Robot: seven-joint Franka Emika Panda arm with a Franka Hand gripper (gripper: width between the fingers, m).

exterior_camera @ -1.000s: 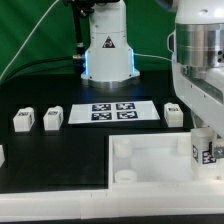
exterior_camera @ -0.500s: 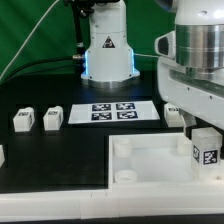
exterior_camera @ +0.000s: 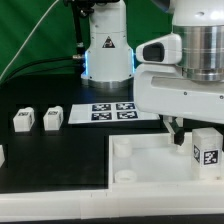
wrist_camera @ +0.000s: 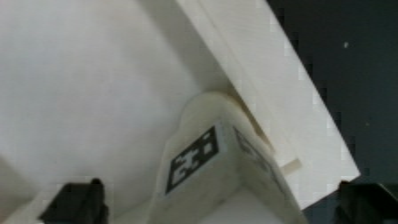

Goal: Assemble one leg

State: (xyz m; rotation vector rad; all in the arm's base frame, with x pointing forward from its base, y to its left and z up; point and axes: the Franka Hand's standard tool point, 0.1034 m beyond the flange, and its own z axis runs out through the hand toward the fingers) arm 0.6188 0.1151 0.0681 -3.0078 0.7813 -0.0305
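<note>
One leg (exterior_camera: pixel 207 148), a small white block with a black-and-white tag, stands upright at the near right corner of the large white tray-like piece (exterior_camera: pixel 150 168) on the exterior view's right. My gripper (exterior_camera: pixel 182 130) hangs over it, open and holding nothing. In the wrist view the leg (wrist_camera: pixel 222 150) lies between my two dark fingertips (wrist_camera: pixel 75 200), which stand wide apart and clear of it, with the gripper (wrist_camera: pixel 221 205) centred over it. The tray's rim (wrist_camera: pixel 249 60) runs past the leg.
Two more legs (exterior_camera: pixel 24 120) (exterior_camera: pixel 53 117) stand on the black table at the exterior view's left, and another shows partly at the left edge (exterior_camera: pixel 2 155). The marker board (exterior_camera: pixel 112 111) lies in the middle. The robot base (exterior_camera: pixel 108 50) stands behind.
My hand has turned in place and its gripper has opened wider. The leg has stayed upright in the tray's corner.
</note>
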